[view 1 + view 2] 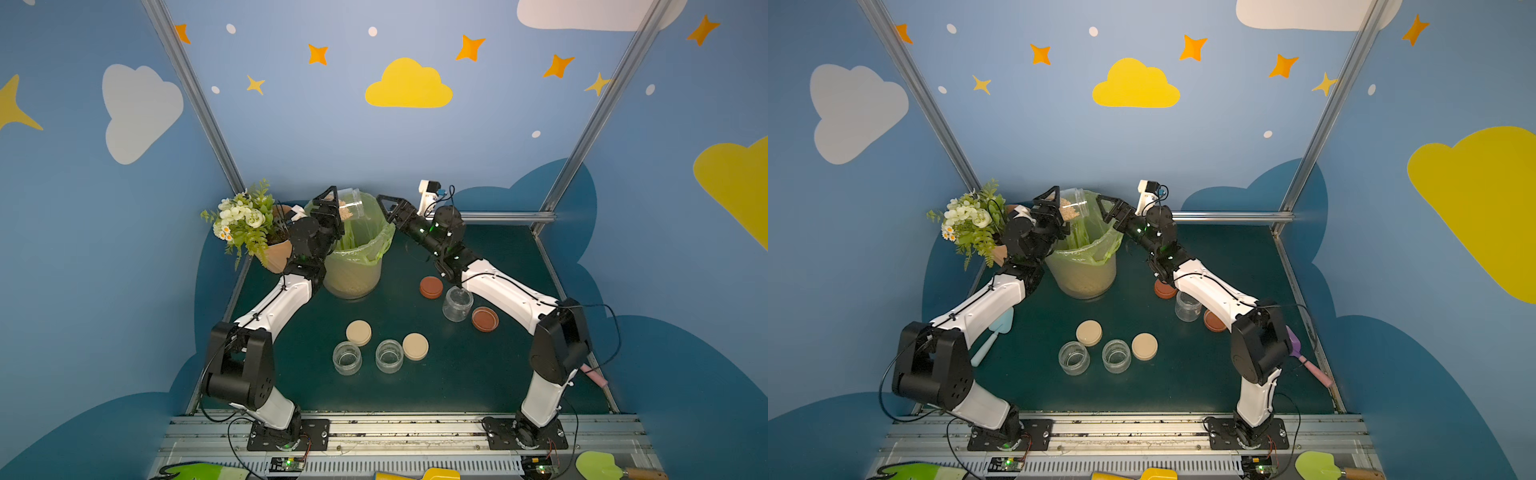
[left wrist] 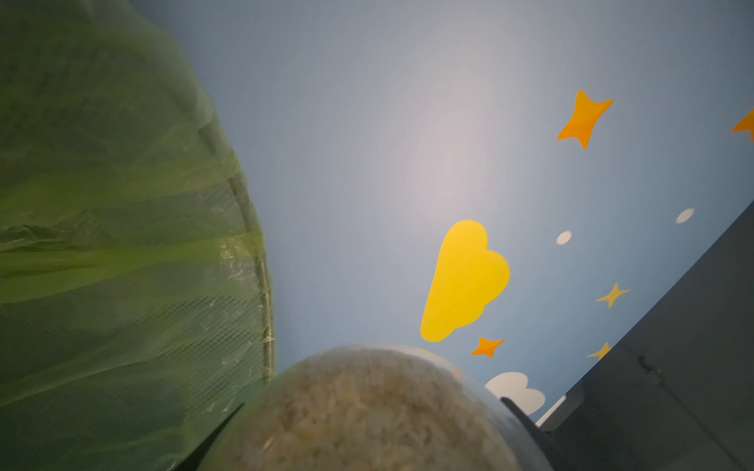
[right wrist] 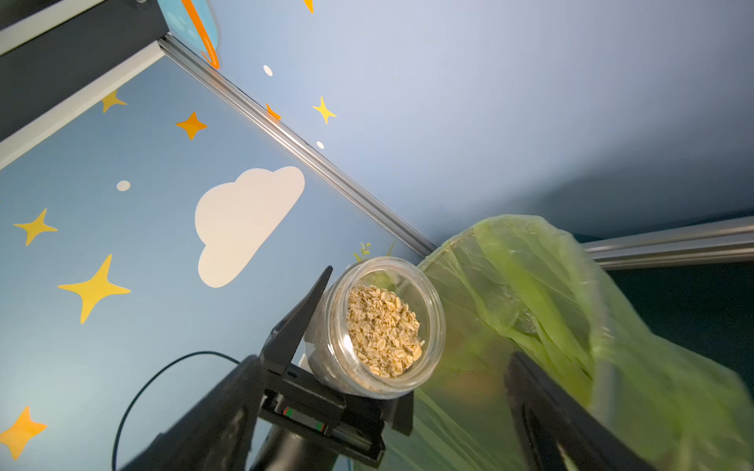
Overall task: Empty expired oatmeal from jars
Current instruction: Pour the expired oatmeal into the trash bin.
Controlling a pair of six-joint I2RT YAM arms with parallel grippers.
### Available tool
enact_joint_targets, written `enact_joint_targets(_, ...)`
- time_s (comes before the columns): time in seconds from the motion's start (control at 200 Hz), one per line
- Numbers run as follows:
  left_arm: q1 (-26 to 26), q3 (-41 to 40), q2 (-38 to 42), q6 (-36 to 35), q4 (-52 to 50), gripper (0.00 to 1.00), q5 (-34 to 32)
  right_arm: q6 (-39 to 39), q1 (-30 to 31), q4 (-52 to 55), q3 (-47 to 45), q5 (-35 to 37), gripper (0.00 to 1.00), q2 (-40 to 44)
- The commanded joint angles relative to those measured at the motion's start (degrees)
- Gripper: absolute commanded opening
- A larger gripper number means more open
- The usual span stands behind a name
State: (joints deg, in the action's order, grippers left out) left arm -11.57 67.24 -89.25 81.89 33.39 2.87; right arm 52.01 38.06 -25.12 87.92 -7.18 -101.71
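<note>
Desk surface, dark green [image 1: 415, 386], carries a tall translucent bin lined with a green bag [image 1: 353, 274] at its back. Beside the bin's rim the right fingers [image 3: 542, 407] stand apart, empty. Above the bin's opening the left fingers [image 3: 300, 326] clamp a small clear glass jar [image 1: 355, 203]. It lies almost level, its long axis crosswise and its open mouth aimed toward the right arm. Inside it, pale tan flaky oatmeal [image 3: 383, 334] sits short of the rim.
</note>
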Motion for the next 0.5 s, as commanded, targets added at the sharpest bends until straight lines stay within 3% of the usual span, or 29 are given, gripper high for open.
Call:
enact_joint_targets(0.0, 0.8, 4.8, 5.4, -13.3, -8.2, 0.03, 4.0, -4.4, -2.7, 7.9, -2.7, -1.8, 0.92, 6.1)
enact_joint_targets(0.295, 4.3, 11.6, 6.6, -37.1, -31.7, 0.03, 5.8, -10.1, -10.5, 20.6, -15.6, -2.6, 0.92, 21.7)
enact_joint_targets(0.496, 5.0, 12.7, 3.2, -45.0, -33.1, 0.03, 5.4, -16.4, -12.3, 28.7, -20.2, -1.7, 0.92, 31.2)
